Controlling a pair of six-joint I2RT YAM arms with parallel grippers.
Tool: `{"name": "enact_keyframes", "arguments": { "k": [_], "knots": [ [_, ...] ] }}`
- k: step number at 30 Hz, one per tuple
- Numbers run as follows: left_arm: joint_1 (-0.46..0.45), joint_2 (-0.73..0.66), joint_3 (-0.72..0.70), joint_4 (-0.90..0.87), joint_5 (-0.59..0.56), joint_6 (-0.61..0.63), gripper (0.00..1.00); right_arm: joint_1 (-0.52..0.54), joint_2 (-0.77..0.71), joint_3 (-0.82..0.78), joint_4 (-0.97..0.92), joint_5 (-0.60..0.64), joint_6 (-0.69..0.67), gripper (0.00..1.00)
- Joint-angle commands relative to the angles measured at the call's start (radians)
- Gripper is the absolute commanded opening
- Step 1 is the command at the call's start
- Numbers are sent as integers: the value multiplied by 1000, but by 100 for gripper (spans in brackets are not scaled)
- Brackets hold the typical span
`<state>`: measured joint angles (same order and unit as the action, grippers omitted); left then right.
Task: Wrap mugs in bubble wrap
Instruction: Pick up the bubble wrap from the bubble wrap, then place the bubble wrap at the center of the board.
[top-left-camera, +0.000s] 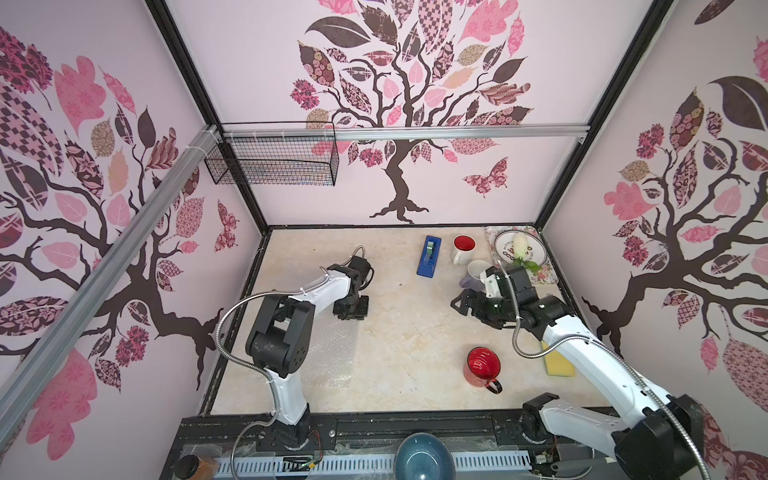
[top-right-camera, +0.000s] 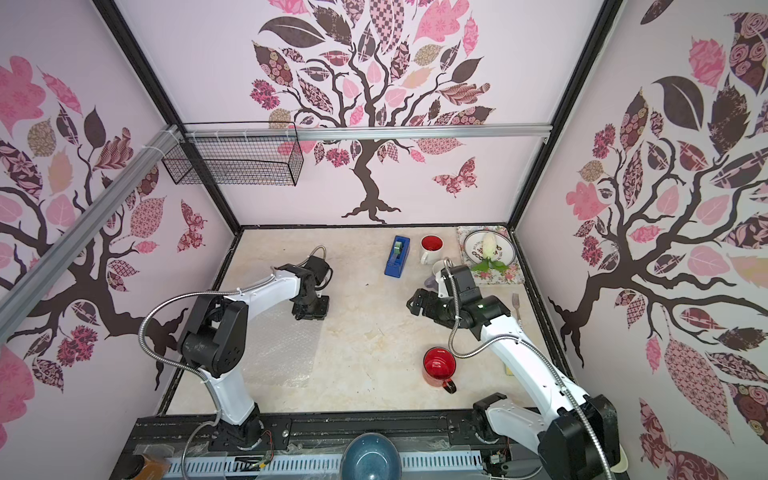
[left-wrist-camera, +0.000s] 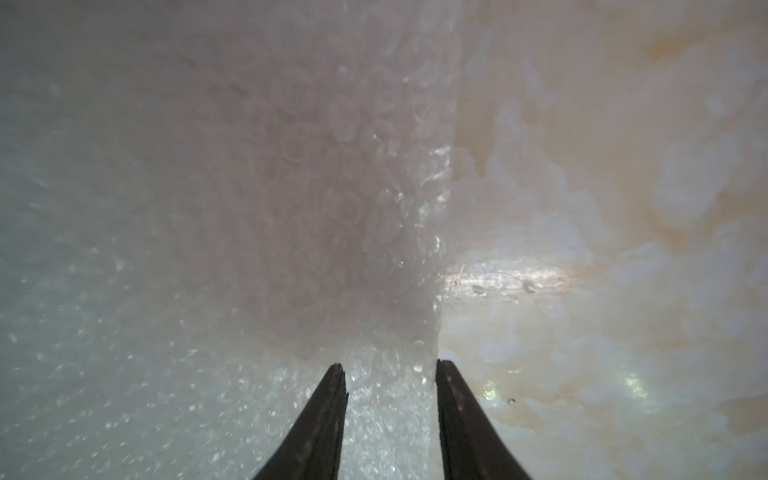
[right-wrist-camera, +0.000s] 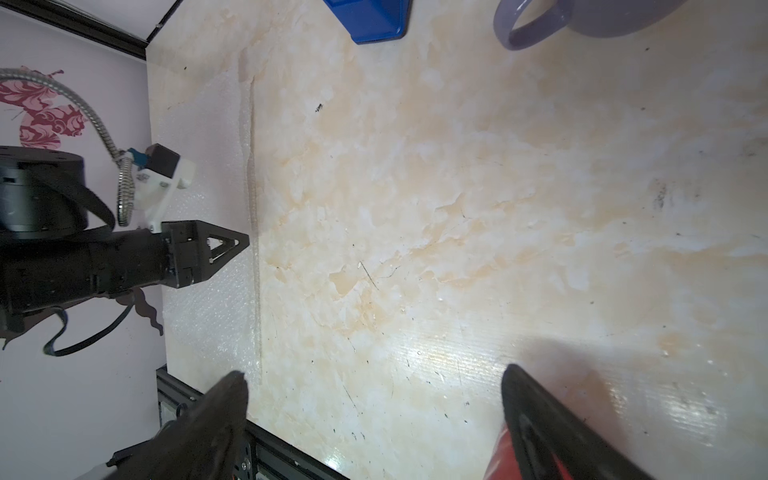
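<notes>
A clear bubble wrap (top-left-camera: 328, 353) sheet lies flat on the table's left side. My left gripper (top-left-camera: 351, 311) points down at its far right edge. In the left wrist view the left gripper (left-wrist-camera: 390, 365) is partly open, its tips astride the bubble wrap (left-wrist-camera: 291, 208) edge with a clear gap between them. My right gripper (top-left-camera: 459, 303) hovers open over bare table, empty, as the right wrist view shows for the right gripper (right-wrist-camera: 374, 372). The red mug (top-left-camera: 482, 365) stands near the front right. The lavender mug (top-left-camera: 476, 270) and the white mug (top-left-camera: 463, 247) stand at the back right.
A blue tape dispenser (top-left-camera: 430, 255) sits left of the white mug. A floral tray (top-left-camera: 544, 277) with a plate fills the back right corner. A yellow sponge (top-left-camera: 559, 363) lies under the right arm. A blue bowl (top-left-camera: 424, 457) sits at the front rail.
</notes>
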<state>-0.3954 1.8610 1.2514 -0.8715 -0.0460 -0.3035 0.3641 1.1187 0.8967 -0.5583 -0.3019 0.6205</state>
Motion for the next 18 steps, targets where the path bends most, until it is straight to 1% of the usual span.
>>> {"name": "enact_keyframes", "arguments": {
  "k": [1,2,4,5,8,10,12,15,18],
  "knots": [
    [-10,-3,-15,31,-34,27,24,-2,-1,25,21,-17,-7,95],
    [-10,-5,-9,27,-41,31,15,-2,-3,27,24,-15,-8,95],
    [-10,-16,1,13,-59,39,1,-1,-8,34,23,-11,-11,95],
    [-10,-32,4,3,-70,41,0,-2,-11,36,26,-8,-13,95],
    [-7,-109,20,-33,-104,32,0,-2,-23,34,28,11,-12,95],
    [-5,-178,34,-43,-105,14,0,-2,-26,34,27,18,-17,95],
    [-7,-243,83,-82,-84,-4,0,-2,-28,38,21,29,-23,95],
    [-28,-309,155,-97,11,-85,0,-2,-26,58,-9,77,-33,96],
    [-75,-271,183,-99,154,-186,0,-8,2,88,-52,111,-66,97]
  ]
}}
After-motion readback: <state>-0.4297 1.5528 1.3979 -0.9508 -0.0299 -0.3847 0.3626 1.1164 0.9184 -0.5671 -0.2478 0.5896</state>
